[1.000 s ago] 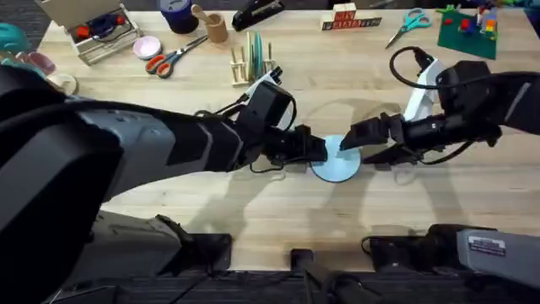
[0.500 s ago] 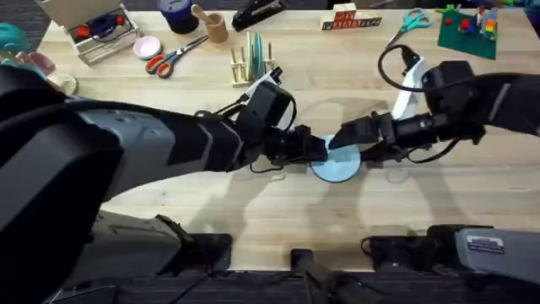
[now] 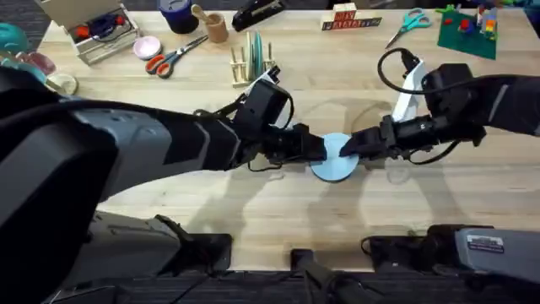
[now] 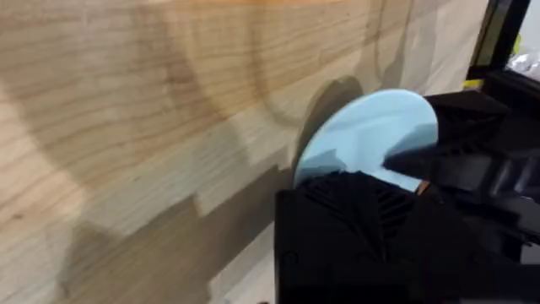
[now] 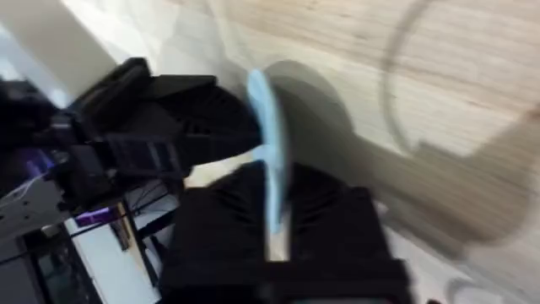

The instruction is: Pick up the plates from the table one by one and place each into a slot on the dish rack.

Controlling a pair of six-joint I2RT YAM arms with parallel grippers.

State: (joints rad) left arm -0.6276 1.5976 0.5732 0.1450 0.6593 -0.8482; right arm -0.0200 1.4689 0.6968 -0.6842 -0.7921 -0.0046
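The pale blue plate [image 3: 336, 165] hangs tilted just above the table [image 3: 253, 211] near its middle. My left gripper [image 3: 319, 150] is shut on its left rim, and in the left wrist view the plate [image 4: 371, 127] sticks out past my black finger [image 4: 354, 203]. My right gripper [image 3: 354, 149] has come in from the right and is shut on the opposite rim; in the right wrist view the plate [image 5: 268, 135] stands edge-on between its fingers. The dish rack [image 3: 250, 69] stands at the back, with a teal plate [image 3: 254, 46] upright between its pegs.
Behind the rack are a wooden cup with a spoon [image 3: 215, 25] and a black stapler [image 3: 257, 13]; left of the rack are a pink dish [image 3: 148, 46], orange scissors [image 3: 173, 57] and a tray [image 3: 94, 34]. Teal scissors [image 3: 411, 20] and a green brick plate [image 3: 468, 29] lie far right.
My right gripper moved left toward the plate with fingers open, then shut them on its right rim. The left gripper kept hold of the plate and barely moved.
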